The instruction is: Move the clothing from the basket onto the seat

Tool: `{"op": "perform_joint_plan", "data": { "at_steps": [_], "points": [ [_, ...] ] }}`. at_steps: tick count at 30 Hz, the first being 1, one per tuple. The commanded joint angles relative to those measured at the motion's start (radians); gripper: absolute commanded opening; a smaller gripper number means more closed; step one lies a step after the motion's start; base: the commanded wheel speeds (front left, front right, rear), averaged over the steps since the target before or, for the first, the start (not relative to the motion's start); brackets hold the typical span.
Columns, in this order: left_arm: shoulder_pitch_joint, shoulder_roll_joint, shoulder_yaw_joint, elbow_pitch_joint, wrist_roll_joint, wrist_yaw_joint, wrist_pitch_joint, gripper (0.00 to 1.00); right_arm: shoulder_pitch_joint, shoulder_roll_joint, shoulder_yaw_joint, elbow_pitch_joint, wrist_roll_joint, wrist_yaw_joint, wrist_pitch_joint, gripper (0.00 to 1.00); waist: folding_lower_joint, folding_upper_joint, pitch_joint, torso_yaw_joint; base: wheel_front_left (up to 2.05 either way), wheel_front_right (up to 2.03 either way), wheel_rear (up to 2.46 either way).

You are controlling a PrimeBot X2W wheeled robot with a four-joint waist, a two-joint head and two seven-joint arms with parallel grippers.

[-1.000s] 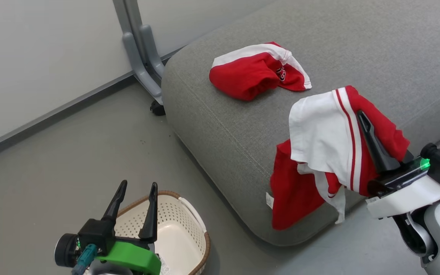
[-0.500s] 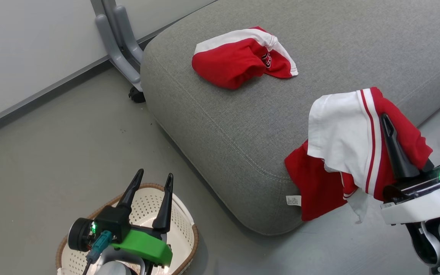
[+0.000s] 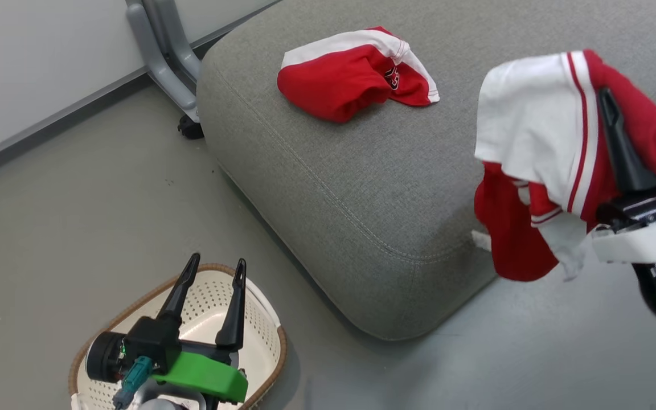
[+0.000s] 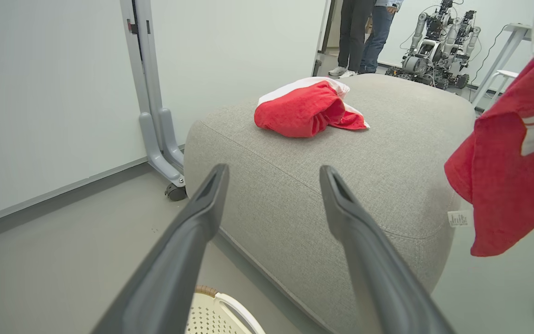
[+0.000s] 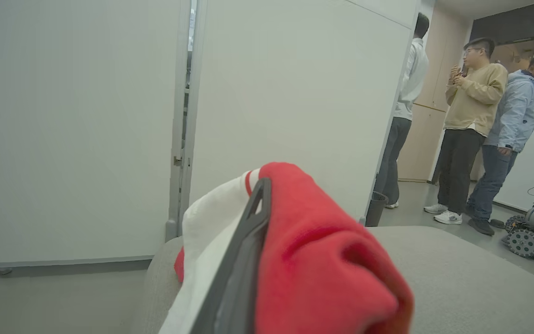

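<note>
Right gripper (image 3: 610,99): clamped on draped garment (image 3: 533,125), seat (image 3: 333,188) ahead and below.
Left gripper (image 3: 217,261): fingers apart, empty, basket (image 3: 265,319) underneath.

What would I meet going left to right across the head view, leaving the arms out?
basket → folded garment lying on the seat → hanging garment, lifted off the seat's right side

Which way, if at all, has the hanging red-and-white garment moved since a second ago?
Yes: the red-and-white garment rose and went right against the grey fabric seat.
</note>
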Motion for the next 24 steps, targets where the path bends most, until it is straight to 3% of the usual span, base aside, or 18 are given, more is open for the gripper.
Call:
{"op": "perform_joint_plan", "data": {
  "at_steps": [1, 17, 24],
  "points": [
    [-0.005, 0.005, 0.007, -0.017, 0.021, -0.002, 0.001, 1.0, -0.055, -0.012, 0.003, 0.006, 0.006, 0.0, 0.0, 0.0, 0.0, -0.0001, 0.058, -0.007, 0.0, 0.0, 0.0],
    [-0.182, 0.081, -0.09, -0.121, 0.087, -0.001, 0.001, 1.0, -0.601, -0.108, -0.073, 0.22, 0.026, 0.0, 0.0, 0.0, 0.0, -0.0001, 0.387, 0.12, 0.0, 0.0, 0.0],
    [-0.23, 0.094, -0.093, -0.121, 0.089, -0.001, 0.001, 1.0, -0.769, -0.081, -0.136, 0.327, 0.079, -0.001, 0.0, 0.0, 0.0, -0.0001, 0.489, 0.187, 0.0, 0.0, 0.0]
  ]
}}
